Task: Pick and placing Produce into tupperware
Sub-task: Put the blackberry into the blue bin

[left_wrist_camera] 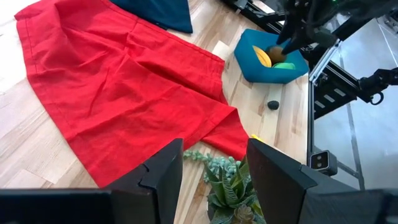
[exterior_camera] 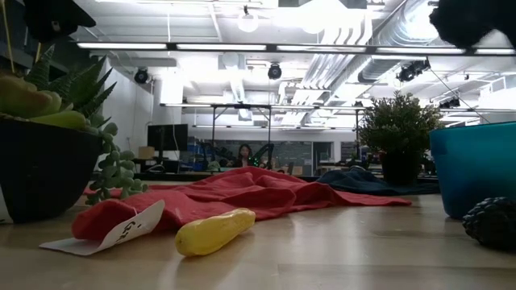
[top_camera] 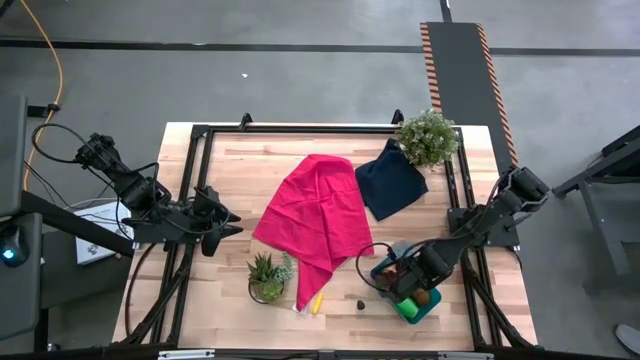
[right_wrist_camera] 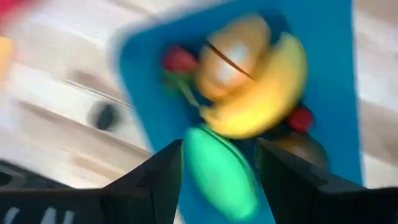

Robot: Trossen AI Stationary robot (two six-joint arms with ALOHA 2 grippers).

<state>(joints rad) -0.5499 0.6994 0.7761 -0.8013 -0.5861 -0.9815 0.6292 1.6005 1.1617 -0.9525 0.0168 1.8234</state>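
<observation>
The teal tupperware (top_camera: 384,274) stands at the table's near right. In it lie a yellow banana (right_wrist_camera: 267,99), an orange piece (right_wrist_camera: 233,56), a green piece (right_wrist_camera: 217,171) and a brown piece (right_wrist_camera: 303,146). My right gripper (top_camera: 418,270) hangs open just above the tub, pointing down, with the green piece showing below between its fingers. A yellow squash (exterior_camera: 214,231) lies on the table by the red cloth's near tip (top_camera: 305,290). My left gripper (top_camera: 228,218) waits open at the table's left, above the wood.
A red cloth (top_camera: 315,215) is spread mid-table and a navy cloth (top_camera: 390,180) lies behind it. A succulent pot (top_camera: 266,278) stands near the front. A leafy plant (top_camera: 428,138) stands at the far right. A small dark object (top_camera: 361,301) lies left of the tub.
</observation>
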